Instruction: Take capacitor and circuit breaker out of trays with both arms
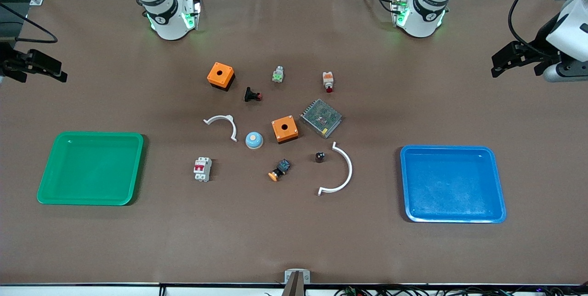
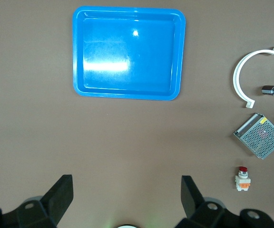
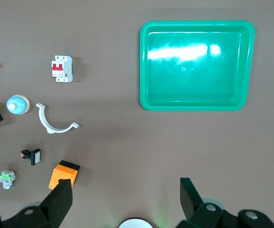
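The capacitor [image 1: 320,156] [image 2: 270,90], a tiny black cylinder, stands inside the curve of a large white arc clip [image 1: 342,170]. The breaker [image 1: 202,168] [image 3: 61,69], a light-grey block with red levers, lies between the cluster of parts and the green tray [image 1: 98,134]. My left gripper [image 1: 495,65] [image 2: 127,194] hangs open and empty over bare mat at the left arm's end of the table. At the right arm's end, my right gripper [image 1: 62,71] [image 3: 126,194] is likewise open and empty over bare mat.
A blue tray [image 1: 448,148] [image 2: 127,9] sits at the left arm's end and the green tray [image 3: 196,23] at the right arm's end. The middle holds two orange boxes [image 1: 220,75] [image 1: 285,129], a mesh power supply [image 1: 321,117], a blue dome [image 1: 254,139], a small white clip [image 1: 223,123] and several buttons.
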### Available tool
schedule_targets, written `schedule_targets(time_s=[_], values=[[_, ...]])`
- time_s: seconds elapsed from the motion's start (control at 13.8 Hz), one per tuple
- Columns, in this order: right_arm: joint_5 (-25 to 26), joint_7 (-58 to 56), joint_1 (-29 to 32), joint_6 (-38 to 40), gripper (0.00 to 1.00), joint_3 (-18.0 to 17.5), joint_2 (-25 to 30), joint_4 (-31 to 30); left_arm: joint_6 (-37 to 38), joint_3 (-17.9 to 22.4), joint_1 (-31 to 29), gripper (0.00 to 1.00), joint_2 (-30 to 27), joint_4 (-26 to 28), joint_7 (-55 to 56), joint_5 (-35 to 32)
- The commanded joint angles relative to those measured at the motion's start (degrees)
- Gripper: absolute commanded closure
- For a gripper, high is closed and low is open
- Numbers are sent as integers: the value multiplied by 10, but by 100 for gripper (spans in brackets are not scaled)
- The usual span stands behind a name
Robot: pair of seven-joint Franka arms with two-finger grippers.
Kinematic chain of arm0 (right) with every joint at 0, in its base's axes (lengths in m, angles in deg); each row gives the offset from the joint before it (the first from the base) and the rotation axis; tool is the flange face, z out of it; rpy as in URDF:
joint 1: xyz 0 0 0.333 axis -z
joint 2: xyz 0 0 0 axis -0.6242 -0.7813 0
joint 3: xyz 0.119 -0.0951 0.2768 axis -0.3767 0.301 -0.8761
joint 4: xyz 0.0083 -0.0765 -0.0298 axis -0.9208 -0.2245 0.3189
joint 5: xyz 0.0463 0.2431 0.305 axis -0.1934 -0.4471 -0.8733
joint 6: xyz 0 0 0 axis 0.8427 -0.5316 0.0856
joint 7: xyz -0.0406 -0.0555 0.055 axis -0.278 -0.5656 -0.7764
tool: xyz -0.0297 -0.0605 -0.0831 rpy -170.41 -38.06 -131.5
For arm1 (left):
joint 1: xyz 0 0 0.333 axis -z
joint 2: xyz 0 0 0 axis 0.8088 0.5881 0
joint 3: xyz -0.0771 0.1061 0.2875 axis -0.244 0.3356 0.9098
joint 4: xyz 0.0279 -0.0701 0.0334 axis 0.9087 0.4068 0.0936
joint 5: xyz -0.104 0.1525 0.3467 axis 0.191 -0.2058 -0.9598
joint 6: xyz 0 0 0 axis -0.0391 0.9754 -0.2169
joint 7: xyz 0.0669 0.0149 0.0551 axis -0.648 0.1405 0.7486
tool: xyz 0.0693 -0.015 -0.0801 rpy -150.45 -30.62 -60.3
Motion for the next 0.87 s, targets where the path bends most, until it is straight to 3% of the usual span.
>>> schedule_targets(time_s=[0.0,0.22,0.44,0.8], values=[[9,11,13,-3,0,-17,40,-39,2,-1,-7,0,-10,8,-13,11],[9,11,13,-12,0,-18,57,-65,4,-3,-6,0,-9,5,-14,11],[9,44,19,-12,0,-40,60,-66,7,-6,-7,0,-8,-4,-16,8],[3,46,21,-30,0,-39,63,-65,7,-6,0,0,4,-22,-9,4]])
